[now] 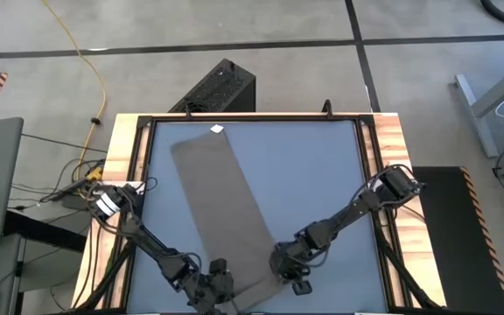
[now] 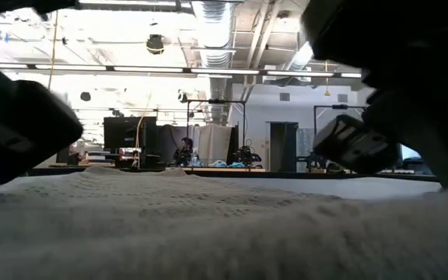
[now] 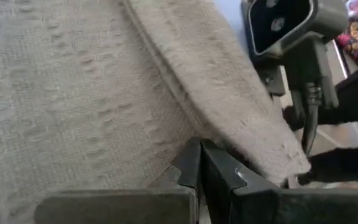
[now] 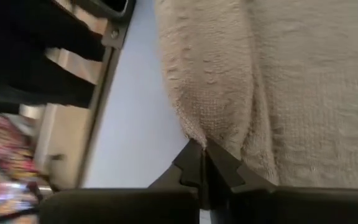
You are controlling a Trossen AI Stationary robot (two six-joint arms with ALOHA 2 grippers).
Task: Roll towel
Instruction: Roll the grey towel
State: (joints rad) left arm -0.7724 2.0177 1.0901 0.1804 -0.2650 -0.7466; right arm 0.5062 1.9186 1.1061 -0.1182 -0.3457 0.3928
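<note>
The towel lies as a long strip down the table, both the left gripper and right gripper pinching its near corners, and uneven pull could skew the roll.

Towel soft taupe cloth, coarse looped weave, matt; table smooth blue-grey top, pale wood rim; gripper fingers dark matt plastic.

both arms are matte black, built of chunky jointed segments with black cables looped along them. the left arm wears a white label band at one joint well back from its gripper. the left gripper and right gripper end in flat, angular black fingers with stepped tips.
</note>
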